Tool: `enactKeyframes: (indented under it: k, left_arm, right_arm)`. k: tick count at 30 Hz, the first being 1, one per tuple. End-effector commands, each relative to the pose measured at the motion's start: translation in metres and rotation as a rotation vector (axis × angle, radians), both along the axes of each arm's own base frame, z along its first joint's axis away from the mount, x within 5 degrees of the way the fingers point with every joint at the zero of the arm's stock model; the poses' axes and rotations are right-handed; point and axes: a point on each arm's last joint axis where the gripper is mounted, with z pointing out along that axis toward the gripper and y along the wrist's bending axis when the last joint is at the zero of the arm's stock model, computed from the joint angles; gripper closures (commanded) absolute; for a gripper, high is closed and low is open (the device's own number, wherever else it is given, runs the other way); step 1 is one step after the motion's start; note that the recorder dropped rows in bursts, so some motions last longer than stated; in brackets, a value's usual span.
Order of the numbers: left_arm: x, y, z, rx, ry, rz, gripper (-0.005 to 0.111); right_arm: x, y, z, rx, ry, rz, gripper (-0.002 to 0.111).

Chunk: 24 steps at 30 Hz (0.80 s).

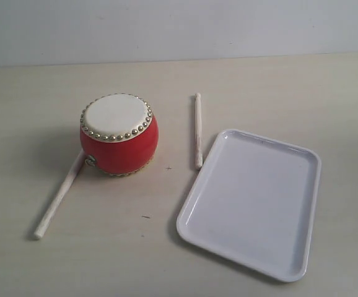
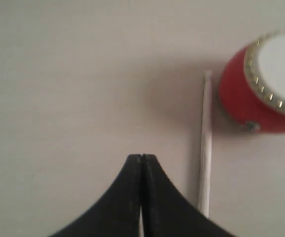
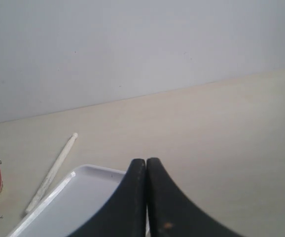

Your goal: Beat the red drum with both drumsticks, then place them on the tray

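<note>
Left of the red drum (image 1: 119,133), the left drumstick (image 1: 59,197) lies flat on the pale table (image 1: 30,99), one end tucked close to the drum's base; whether wood touches the red wall cannot be told. The left gripper (image 2: 141,158), seen only by its own wrist camera, hangs above bare table beside that stick, its black jaws pressed together with nothing between them. Right of the drum and apart from it, the right drumstick (image 1: 198,130) lies with one end just beside the rim of the white tray (image 1: 253,204), which sits farther right of the drum with nothing in it. The right gripper (image 3: 146,161) hovers near the tray's rim, jaws likewise pressed together on nothing.

Nothing is struck or stowed yet, and the risks look plain. Jaws lowered without spreading first would likely shove a round stick and send it rolling. A reach for the left drumstick close to the drum could nudge the drum or jam a finger against it; farther out along the stick seems safer. On the right, a finger coming down beside the tray could catch the rim and tip or skid it. A grip far from the middle may let the slim stick pivot in the jaws, so the blow misses the cream head or glances off the brass studs. Too hard a beat could slide the small drum.
</note>
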Motion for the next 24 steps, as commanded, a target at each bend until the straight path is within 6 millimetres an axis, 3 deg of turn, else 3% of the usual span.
enactKeyframes:
  k: [1, 5, 10, 20, 24]
  left_arm:
    - [0.015, -0.005, -0.037, -0.077, 0.232, -0.019, 0.107]
    - [0.029, -0.021, -0.059, -0.148, 0.347, -0.062, 0.099]
    - [0.040, -0.045, -0.088, -0.142, 0.469, -0.105, 0.074]
    - [0.049, -0.090, -0.124, -0.038, 0.536, -0.232, 0.072]
    - [0.058, -0.097, -0.129, 0.064, 0.547, -0.242, 0.064]
  right_arm:
    - [0.000, 0.000, -0.001, 0.000, -0.007, -0.005, 0.108]
    - [0.000, 0.000, -0.001, 0.000, -0.007, -0.005, 0.108]
    - [0.000, 0.000, -0.001, 0.000, -0.007, -0.005, 0.108]
    - [0.000, 0.000, -0.001, 0.000, -0.007, -0.005, 0.108]
    - [0.000, 0.000, -0.001, 0.000, -0.007, -0.005, 0.108]
